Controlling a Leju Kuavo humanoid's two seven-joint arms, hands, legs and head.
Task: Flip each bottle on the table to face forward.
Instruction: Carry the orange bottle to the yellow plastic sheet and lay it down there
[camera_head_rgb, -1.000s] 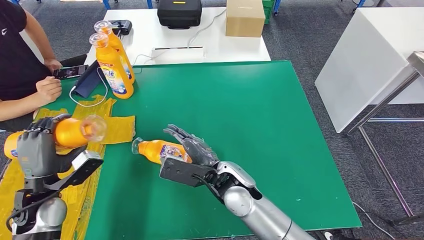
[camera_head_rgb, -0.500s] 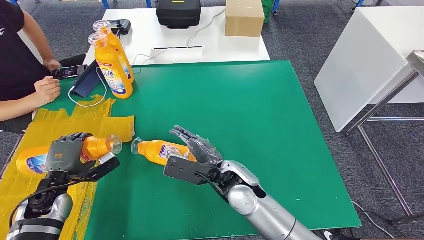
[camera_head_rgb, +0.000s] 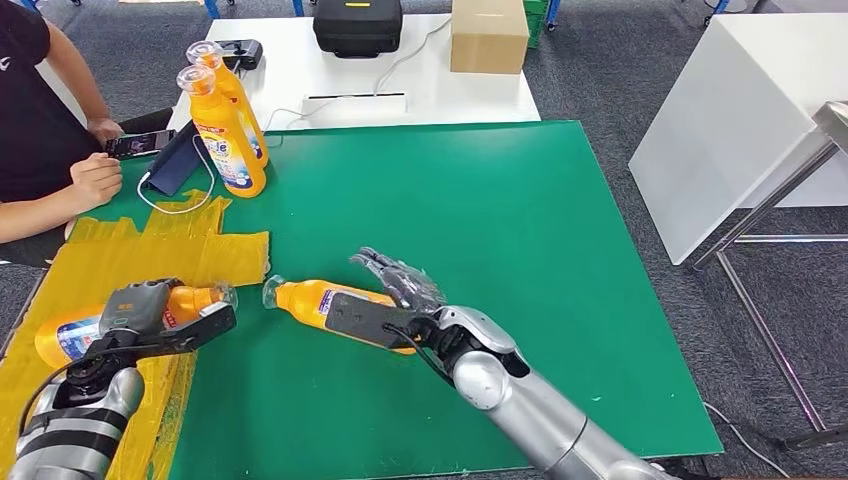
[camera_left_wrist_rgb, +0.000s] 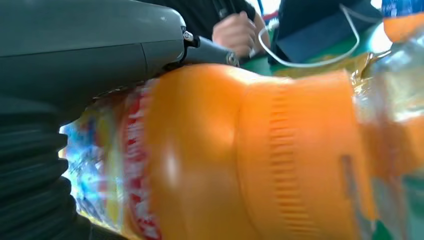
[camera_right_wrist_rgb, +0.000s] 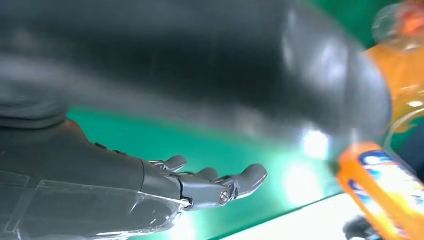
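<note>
While lying lengthwise on the yellow sheet (camera_head_rgb: 150, 250) at the green table (camera_head_rgb: 520, 220) edge — gripping an orange bottle (camera_head_rgb: 70, 335), cap toward the table's middle: left hand (camera_head_rgb: 135, 310). Spreading open beside a second lying bottle (camera_head_rgb: 310, 300) — right hand (camera_head_rgb: 400, 295).

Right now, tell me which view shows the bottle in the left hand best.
The head view: the whole bottle lies on its side on the yellow sheet, with the left hand around it. The left wrist view shows its orange neck and some label, close and blurred. In the right wrist view I cannot tell it from the other bottles.
</note>
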